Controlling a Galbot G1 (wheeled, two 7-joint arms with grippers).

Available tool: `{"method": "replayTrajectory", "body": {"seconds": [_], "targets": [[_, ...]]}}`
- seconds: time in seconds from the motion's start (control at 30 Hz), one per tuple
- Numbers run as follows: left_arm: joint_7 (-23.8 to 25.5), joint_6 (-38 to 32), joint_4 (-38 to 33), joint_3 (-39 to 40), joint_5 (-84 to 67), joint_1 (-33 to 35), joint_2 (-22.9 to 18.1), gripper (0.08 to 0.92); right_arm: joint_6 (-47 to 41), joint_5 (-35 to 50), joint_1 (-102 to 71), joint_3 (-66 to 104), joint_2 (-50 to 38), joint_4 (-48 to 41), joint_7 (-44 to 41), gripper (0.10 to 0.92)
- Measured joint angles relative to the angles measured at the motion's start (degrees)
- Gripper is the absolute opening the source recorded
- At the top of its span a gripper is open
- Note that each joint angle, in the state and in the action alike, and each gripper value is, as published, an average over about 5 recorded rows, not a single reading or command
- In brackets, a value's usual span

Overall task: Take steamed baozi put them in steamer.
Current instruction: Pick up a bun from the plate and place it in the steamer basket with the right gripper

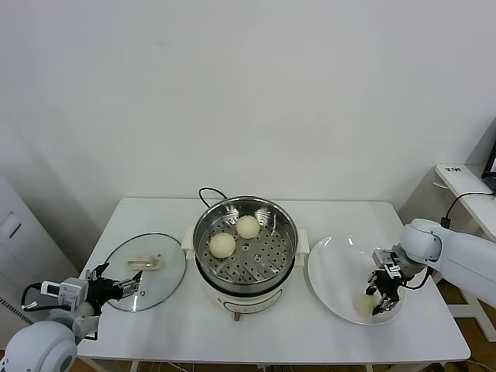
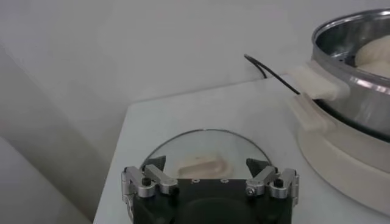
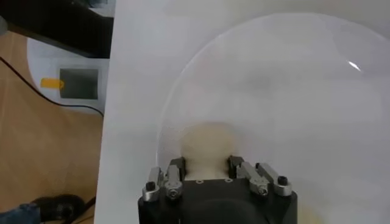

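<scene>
The steel steamer stands mid-table and holds two cream baozi, one nearer and one farther back. The left wrist view shows its rim with one bun. Another baozi lies on the white plate at the right. My right gripper is down on the plate, its fingers pressed on both sides of that baozi. My left gripper is open and empty, low at the front left by the glass lid.
The lid with its cream handle lies flat left of the steamer. A black cord runs behind the pot. The plate's edge lies close to the table's right edge, with floor beyond. A second table stands far right.
</scene>
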Motion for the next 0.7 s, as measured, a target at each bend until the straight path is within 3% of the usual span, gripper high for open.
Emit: {"method": "replayTrajectory", "body": {"seconds": [0.33,0.7], "targets": [[0.0,-0.3,0.8,0.1,0.0,0.0,0.3,0.823,0.6,6.6,16.5,-7.4,1.6,0.9,-1.5,0.433],[0.1,-0.6,1.4,0.8,-0.1,-0.7,0.9,0.823,8.3,13.4,30.2,-8.5,11.7,-2.7,-4.1,0.434]]}}
